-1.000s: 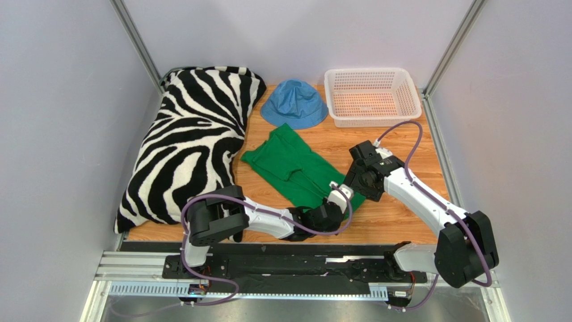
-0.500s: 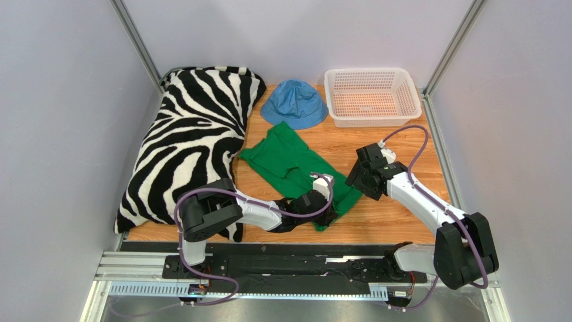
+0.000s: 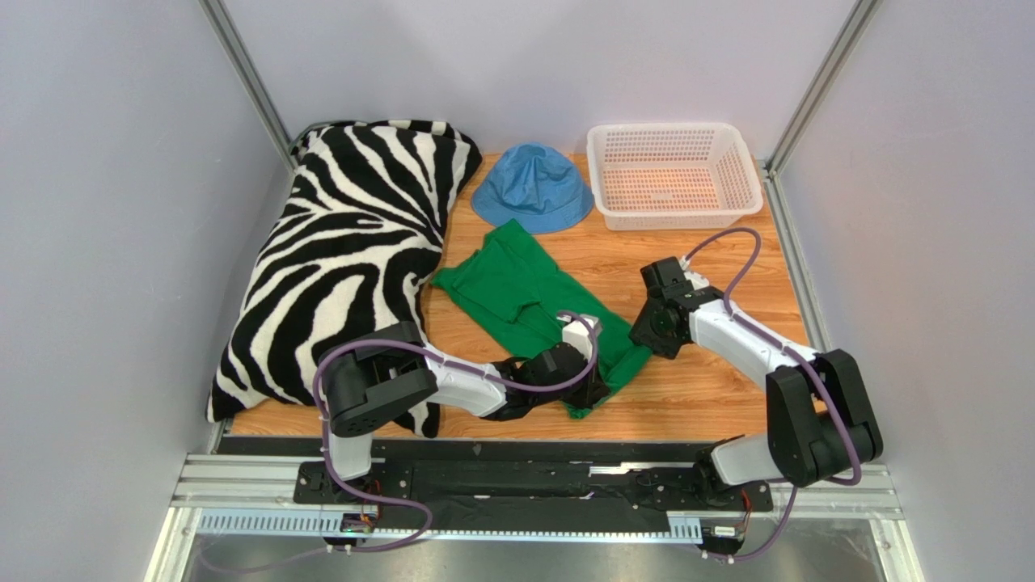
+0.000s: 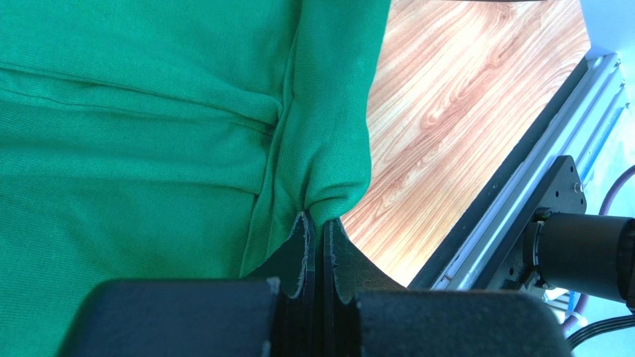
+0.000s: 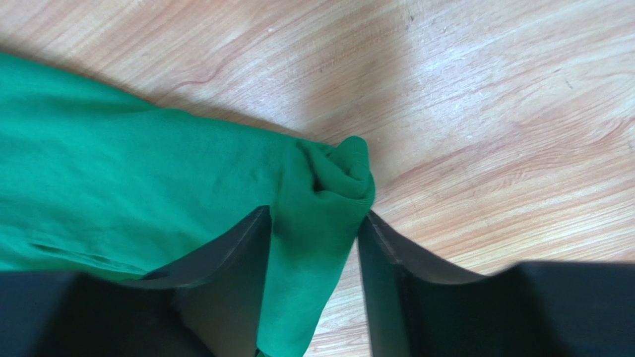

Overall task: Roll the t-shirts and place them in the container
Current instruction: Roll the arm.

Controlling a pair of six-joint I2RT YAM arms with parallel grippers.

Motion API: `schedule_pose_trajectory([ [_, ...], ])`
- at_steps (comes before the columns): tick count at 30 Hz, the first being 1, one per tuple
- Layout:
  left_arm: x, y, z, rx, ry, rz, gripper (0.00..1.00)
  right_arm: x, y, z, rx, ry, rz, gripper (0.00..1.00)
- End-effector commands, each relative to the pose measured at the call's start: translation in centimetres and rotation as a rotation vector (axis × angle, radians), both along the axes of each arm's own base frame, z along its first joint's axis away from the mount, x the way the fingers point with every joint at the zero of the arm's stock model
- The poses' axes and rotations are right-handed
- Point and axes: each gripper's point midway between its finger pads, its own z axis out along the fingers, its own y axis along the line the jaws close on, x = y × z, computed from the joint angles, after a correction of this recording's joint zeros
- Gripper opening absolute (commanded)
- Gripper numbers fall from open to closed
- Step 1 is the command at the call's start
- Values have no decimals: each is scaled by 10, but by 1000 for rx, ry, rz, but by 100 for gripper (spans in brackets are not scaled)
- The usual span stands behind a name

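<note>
Wooden table (image 3: 711,400) carries a green t-shirt (image 3: 516,291), left gripper (image 4: 317,224) pinching its edge, right gripper (image 5: 314,216) spread astride a bunched corner.

T-shirt (image 3: 522,297) on table (image 3: 711,391), pillow (image 3: 346,261) left, hat (image 3: 532,188) behind, basket (image 3: 666,129) far right.

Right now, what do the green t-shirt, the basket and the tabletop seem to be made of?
The green t-shirt: soft matte knit cloth, possibly cotton; a fine knit texture, creases and bunching show. The basket: white moulded plastic, slightly glossy, with a regular lattice of holes. The tabletop: wood or wood-look laminate; it shows grain lines and a light sheen, and I cannot tell which it is.
</note>
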Motion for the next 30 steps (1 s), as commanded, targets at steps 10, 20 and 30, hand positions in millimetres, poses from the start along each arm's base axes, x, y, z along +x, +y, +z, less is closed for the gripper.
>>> schedule_pose_trajectory([
  [10, -11, 0, 11, -23, -25, -77, 3, -1, -16, 1, -137, 147, 33, 10],
  [20, -10, 9, 26, 5, -74, -96, 41, -6, -31, -1, -241, 232, -3, 0],
  [30, -26, 20, 32, 52, -96, -157, 46, -2, -34, 1, -272, 259, -27, 0],
])
